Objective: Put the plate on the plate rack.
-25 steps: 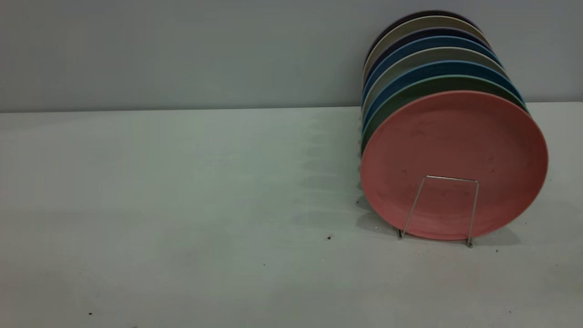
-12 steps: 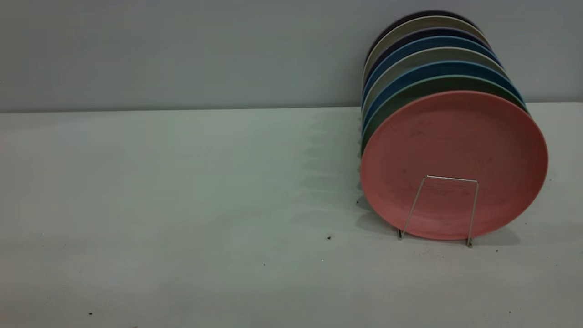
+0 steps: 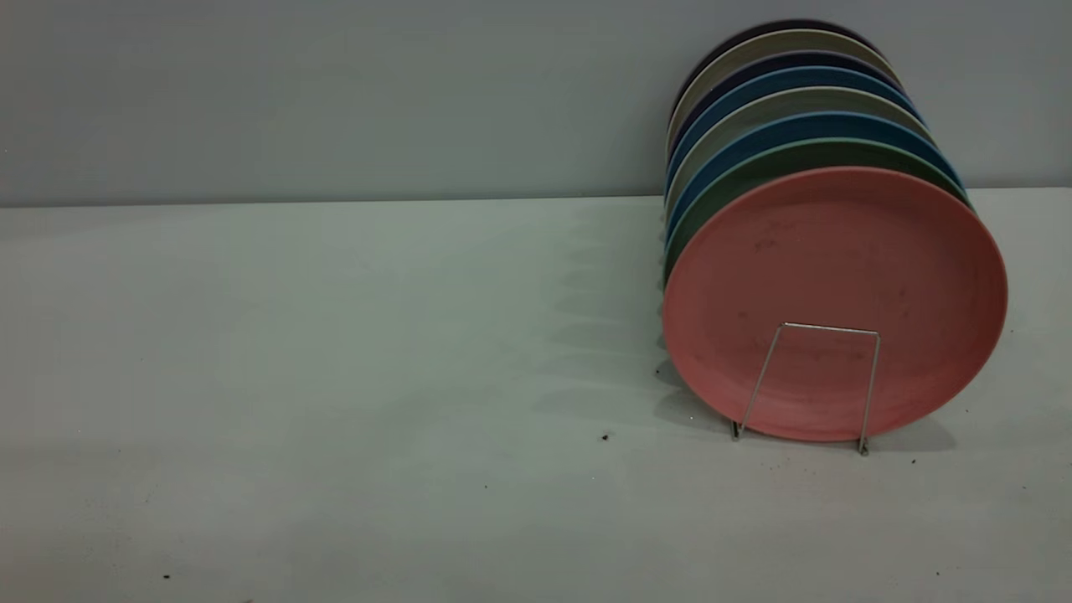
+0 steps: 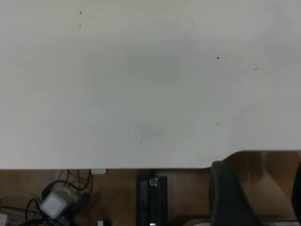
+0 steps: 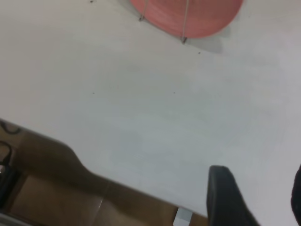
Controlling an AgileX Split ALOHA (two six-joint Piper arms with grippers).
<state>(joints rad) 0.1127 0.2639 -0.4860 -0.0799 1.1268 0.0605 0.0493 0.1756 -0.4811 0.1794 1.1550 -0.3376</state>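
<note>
Plate (image 3: 837, 276) upright in plate rack (image 3: 825, 381), frontmost of stacked row, table's (image 3: 335, 377) far right. Both grippers off-table at near edge; both part open.

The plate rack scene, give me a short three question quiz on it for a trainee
1. True or false: the pink plate lies flat on the table.
2. Which plate stands directly behind the pink plate? A) the green plate B) a yellow plate C) a red plate
3. Fill in: a squared wire loop of the plate rack stands in ____ of the pink plate, seen from the exterior view.

Key: 1 false, it stands on edge at the front of the row in the rack. 2 A. 3 front.
</note>
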